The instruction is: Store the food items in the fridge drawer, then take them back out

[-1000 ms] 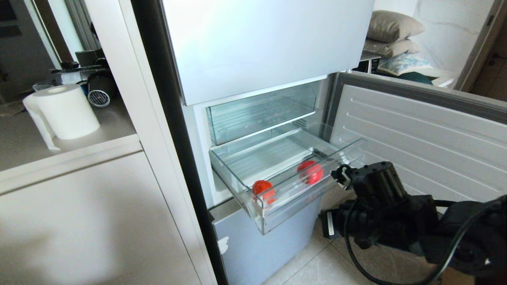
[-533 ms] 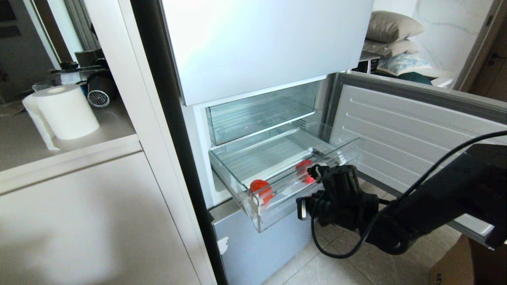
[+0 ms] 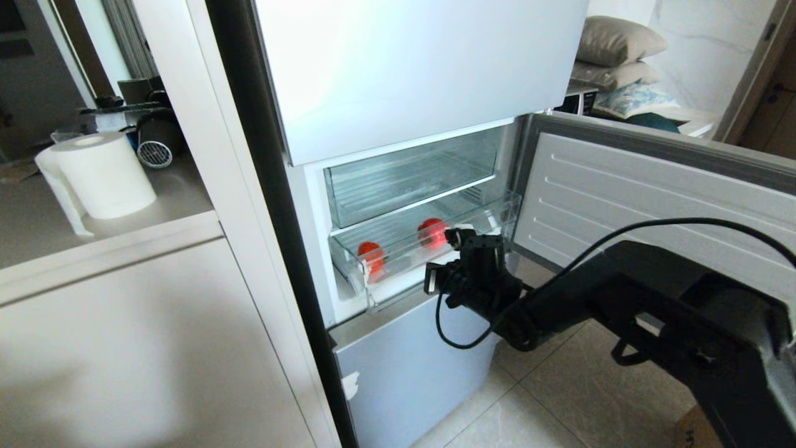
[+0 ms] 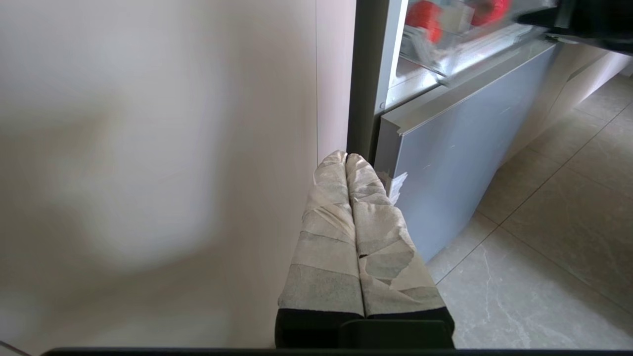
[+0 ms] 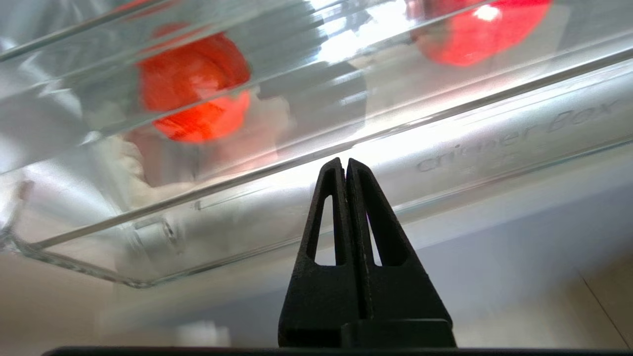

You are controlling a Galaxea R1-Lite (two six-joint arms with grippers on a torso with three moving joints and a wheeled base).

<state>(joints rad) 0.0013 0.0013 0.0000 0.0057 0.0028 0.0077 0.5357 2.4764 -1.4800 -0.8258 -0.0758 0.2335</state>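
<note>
Sitting at nine o'clock on the counter [image 3: 37, 242] is a paper-towel roll [image 3: 102, 175]. Inside the clear fridge drawer [image 3: 398, 274], at centre, lie the tomato [image 3: 371, 254] and, toward three o'clock, the apple [image 3: 432, 232]. Right gripper [image 5: 345, 170], jaws pressed together, meets the drawer's front lip. Left gripper [image 4: 346, 160], jaws together, hangs beside the cabinet panel [image 4: 148, 148].

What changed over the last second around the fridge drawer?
The right gripper, shut and empty, swept in from the right to the fridge drawer's front and pushed it most of the way in; both food items rode back inside it. Unchanged: fridge door open, paper roll on the counter.
</note>
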